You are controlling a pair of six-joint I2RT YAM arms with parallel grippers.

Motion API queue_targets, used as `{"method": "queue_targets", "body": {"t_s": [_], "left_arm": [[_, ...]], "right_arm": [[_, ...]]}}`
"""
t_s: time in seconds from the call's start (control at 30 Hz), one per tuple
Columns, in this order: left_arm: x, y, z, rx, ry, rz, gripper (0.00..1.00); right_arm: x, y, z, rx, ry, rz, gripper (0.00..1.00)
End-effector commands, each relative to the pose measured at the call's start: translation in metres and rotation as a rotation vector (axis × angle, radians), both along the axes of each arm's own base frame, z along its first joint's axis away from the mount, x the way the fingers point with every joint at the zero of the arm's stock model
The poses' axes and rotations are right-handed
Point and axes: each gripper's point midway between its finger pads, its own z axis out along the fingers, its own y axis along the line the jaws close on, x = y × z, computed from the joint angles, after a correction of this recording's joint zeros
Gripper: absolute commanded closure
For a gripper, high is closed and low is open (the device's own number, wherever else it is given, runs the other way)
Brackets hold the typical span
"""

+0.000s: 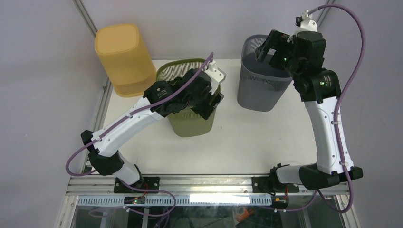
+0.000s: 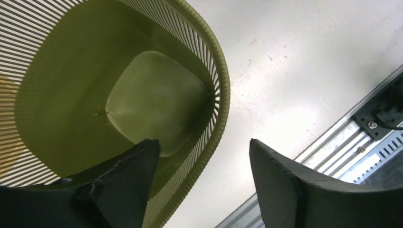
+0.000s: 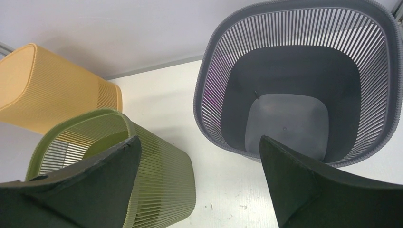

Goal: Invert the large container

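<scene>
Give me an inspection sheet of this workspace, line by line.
Surface: white table, carrying three baskets.
Job's things: green basket upright, mouth up, centre; grey basket upright, at right; yellow basket upside down, far left.
Clutter: nothing seen.
Grippers: left gripper jaws open, above the green basket's rim, neither one inside; right gripper jaws open above the grey basket, holding nothing.
Cables: purple cables loop along each arm.
Surroundings: plain wall behind; metal rail at near edge.

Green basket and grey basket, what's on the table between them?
Nothing: bare white table between green basket and grey basket, clearest from the top camera.
</scene>
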Motion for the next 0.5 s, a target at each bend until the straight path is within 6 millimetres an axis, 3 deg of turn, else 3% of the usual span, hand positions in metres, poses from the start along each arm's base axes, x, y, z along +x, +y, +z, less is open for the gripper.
{"method": "queue_targets", "body": {"t_s": [0.0,0.13,0.37,0.47], "left_arm": [[-0.011,0.003,-0.002,0.012,0.031,-0.055,0.19],[-0.013,0.009,-0.005,0.046,0.026,-0.067,0.12],[-0.012,0.033,-0.021,0.107,0.044,-0.06,0.25],[-0.009,0.037,-0.028,0.114,0.063,-0.048,0.41]], "right_arm": [[0.0,0.004,0.024,0.046,-0.079,0.024,0.02],[0.0,0.007,0.023,0.055,-0.077,0.038,0.02],[-0.001,0.012,0.016,0.071,-0.066,0.06,0.02],[-0.001,0.013,0.015,0.073,-0.063,0.066,0.02]]}}
